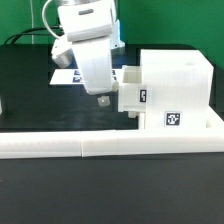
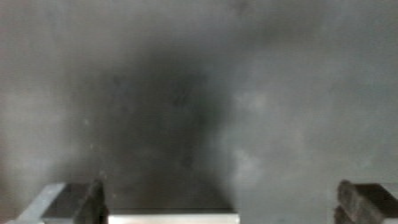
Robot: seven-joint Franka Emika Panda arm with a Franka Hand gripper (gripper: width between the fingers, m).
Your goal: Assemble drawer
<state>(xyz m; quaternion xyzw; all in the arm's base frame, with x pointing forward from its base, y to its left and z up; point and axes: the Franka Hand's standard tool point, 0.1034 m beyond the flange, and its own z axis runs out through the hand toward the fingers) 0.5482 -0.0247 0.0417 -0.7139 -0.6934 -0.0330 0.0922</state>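
The white cube-shaped housing (image 1: 176, 82) stands at the exterior view's right, with a tag on its front. A white tray (image 1: 133, 92) with a tag on its side sticks out of the housing's left opening, partly pushed in. My gripper (image 1: 101, 99) hangs just left of the tray's outer end, close to it; I cannot tell whether it touches. In the wrist view the gripper (image 2: 217, 210) is open, its fingers (image 2: 71, 205) wide apart, with only a strip of white surface (image 2: 178, 215) low between them and a blurred grey surface beyond. The second tray is out of view.
The long low white border bar (image 1: 90, 147) runs across the front, just before the housing. The marker board (image 1: 64, 76) lies on the black table behind the arm. A small white object (image 1: 2, 104) shows at the exterior view's left edge.
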